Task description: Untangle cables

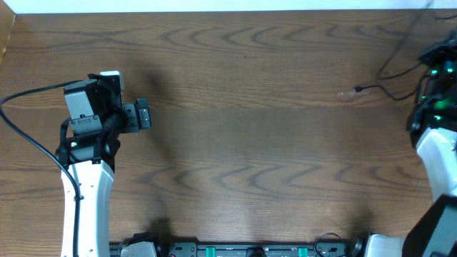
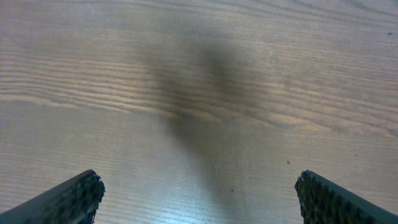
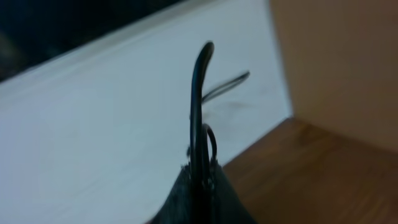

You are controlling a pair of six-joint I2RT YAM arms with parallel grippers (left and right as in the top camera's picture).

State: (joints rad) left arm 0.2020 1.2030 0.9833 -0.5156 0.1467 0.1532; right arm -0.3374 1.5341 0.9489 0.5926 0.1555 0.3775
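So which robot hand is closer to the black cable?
Right. The right gripper is shut on the black cable; the left gripper hangs open over the table, far across from it.

table (image 1: 271,143): brown wood-grain, smooth, faint sheen | left finger pads (image 2: 71,198): black, rough, knurled | cable (image 3: 199,112): thin, black, glossy | arm shell (image 1: 87,203), 8 o'clock overhead: white smooth plastic

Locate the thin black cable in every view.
Overhead: black cable at the far right, plug end lying on the table.
Left wrist: not in it.
Right wrist: centre, standing up from the right gripper, whose jaws are shut on it.
Shared landmark: the wooden table.
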